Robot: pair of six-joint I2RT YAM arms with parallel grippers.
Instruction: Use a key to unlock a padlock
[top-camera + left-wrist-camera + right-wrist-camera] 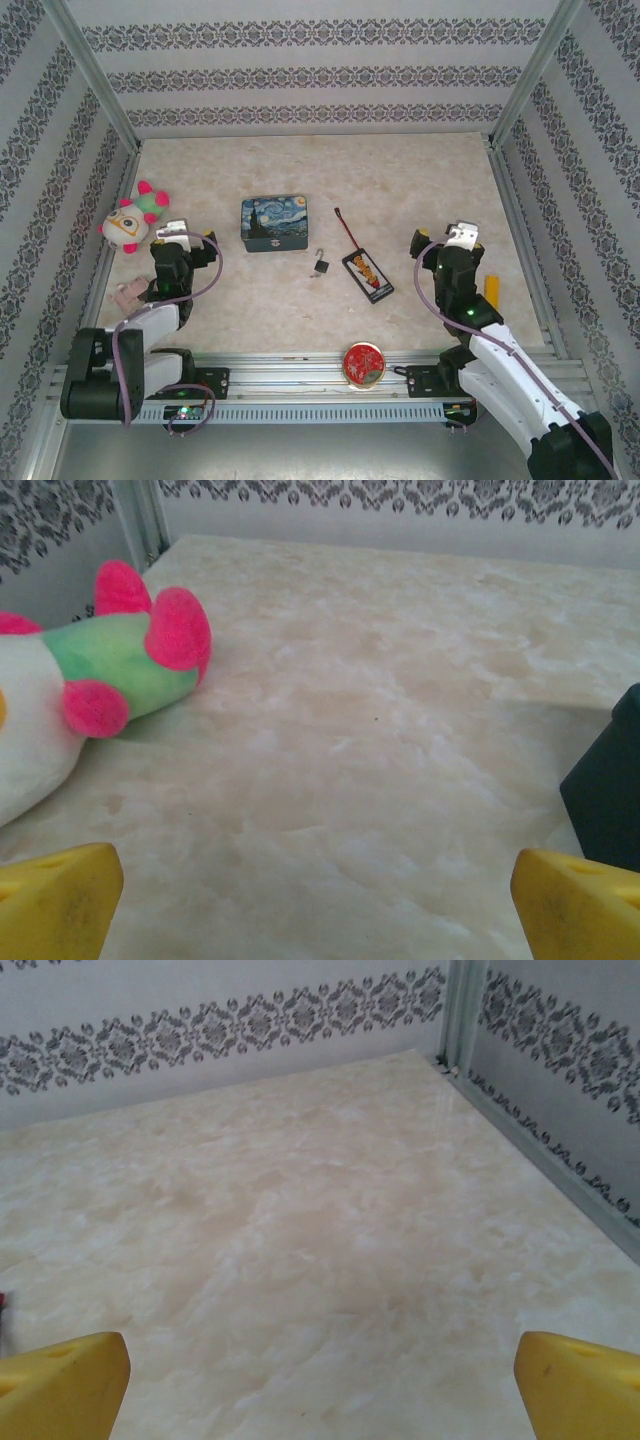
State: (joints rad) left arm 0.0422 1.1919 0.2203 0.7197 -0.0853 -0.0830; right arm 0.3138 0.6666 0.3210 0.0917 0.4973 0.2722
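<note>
The padlock [321, 264] lies on the table [420, 180] near its middle, between the blue tin [273, 222] and the black pack [368, 274] (the key is too small to make out for sure). The left gripper [318, 905] sits wide open near the plush toy [110, 670], and the right gripper [320, 1380] is wide open too, well right of the padlock.

There's the padlock [322, 266], almost dead centre on the table [420, 180], a touch toward 6 o'clock: tiny black squarish body, silver shackle pointing to 12. At its 7 o'clock, right beside it, a thin grey sliver, the key [313, 274]. Too small to tell if they're touching.
</note>
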